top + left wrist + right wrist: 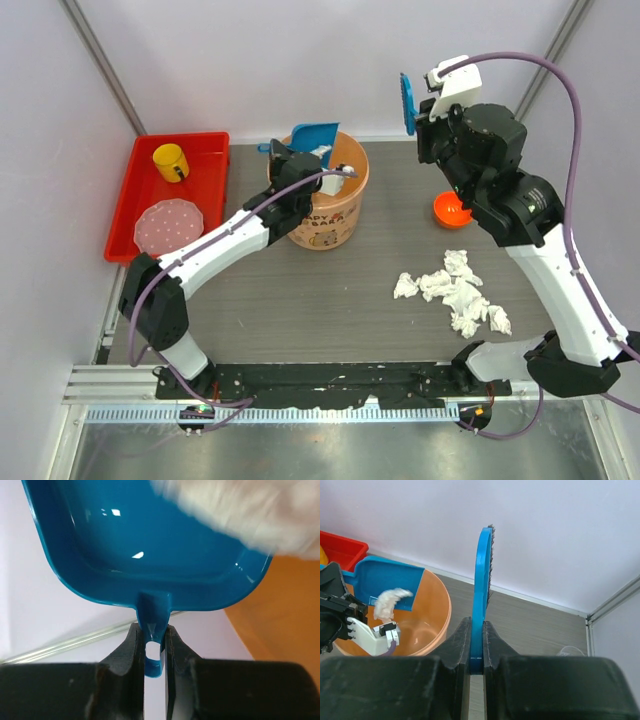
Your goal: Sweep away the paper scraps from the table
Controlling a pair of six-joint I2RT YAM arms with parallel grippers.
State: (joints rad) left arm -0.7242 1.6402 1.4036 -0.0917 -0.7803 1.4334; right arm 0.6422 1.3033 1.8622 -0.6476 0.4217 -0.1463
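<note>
I read left tool (154,635) clamped on stub handle of glossy blue plastic dustpan (150,545), held over round orange plastic bucket (335,215), white wad (390,602) at its lip; right tool (477,630) pinched closed on flat blue plastic brush (482,580), raised by back wall (545,530); crumpled white paper scraps (455,290) heaped front-right on dark wood-grain surface (330,310), below right tool, nearer right arm (560,270); heap runs left-right; free room leftward toward bucket

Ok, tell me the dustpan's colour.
The dustpan is glossy teal blue; the left wrist view shows it best.
</note>
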